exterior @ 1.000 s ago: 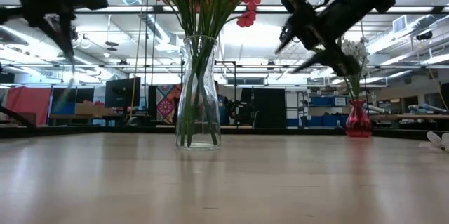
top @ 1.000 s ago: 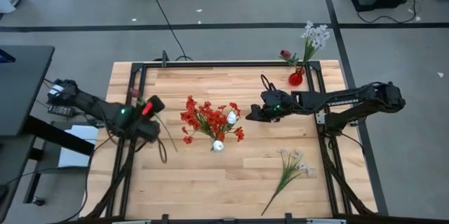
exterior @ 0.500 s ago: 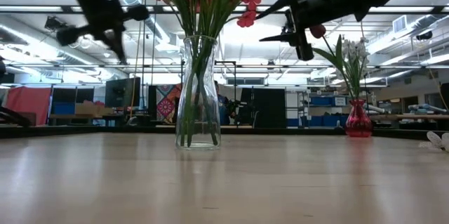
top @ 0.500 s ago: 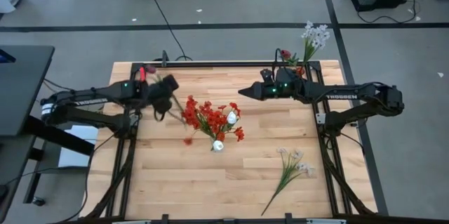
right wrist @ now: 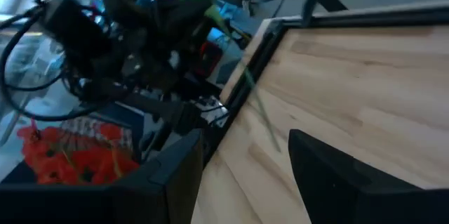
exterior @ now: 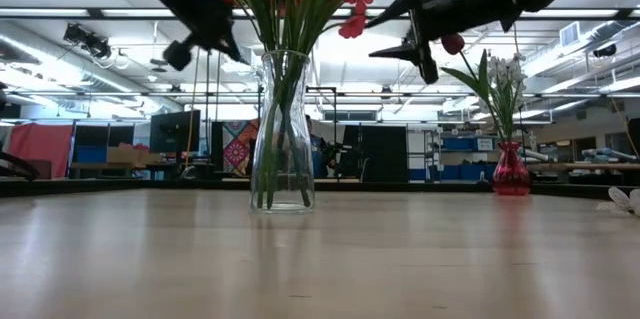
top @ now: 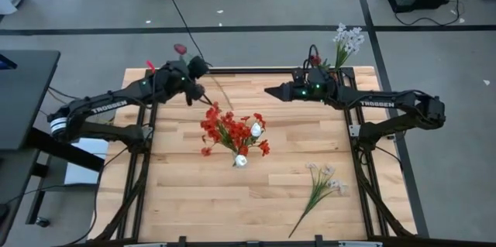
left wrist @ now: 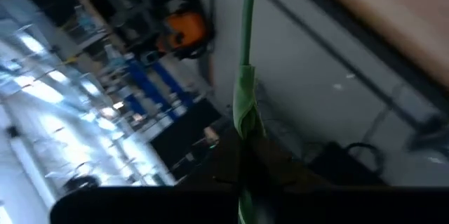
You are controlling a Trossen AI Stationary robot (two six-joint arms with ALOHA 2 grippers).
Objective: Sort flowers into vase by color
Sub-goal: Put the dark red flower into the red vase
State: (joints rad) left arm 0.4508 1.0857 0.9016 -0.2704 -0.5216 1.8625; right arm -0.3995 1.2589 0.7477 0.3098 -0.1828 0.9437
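Two arms reach over the far half of the wooden bench (top: 194,193). The left gripper (top: 203,92) sits near the far edge, just beyond the red blossoms, its fingers pinching the thin green stem of a dark maroon-pink tulip (top: 180,49); the bud hangs out past the bench's far edge over the grey floor, and the stem runs back through the fingers toward the bench. In the left wrist view that stem (left wrist: 245,76) rises straight out of the closed fingers. The right gripper (top: 271,91) hovers above the far right part of the bench, pointing toward the left arm, with its fingers (right wrist: 330,175) partly open and nothing between them. A clear glass vase (exterior: 282,129) stands near the middle of the bench, holding red flowers (top: 225,129) and a couple of white buds (top: 255,129) on green stems. A small red vase (top: 327,86) stands at the far right corner, carrying a spray of whitish blossoms (top: 349,39) and a dark bud (top: 315,60). One pale whitish-lilac spray (top: 319,185) lies flat on the near right part of the bench, well apart from both vases and both grippers.
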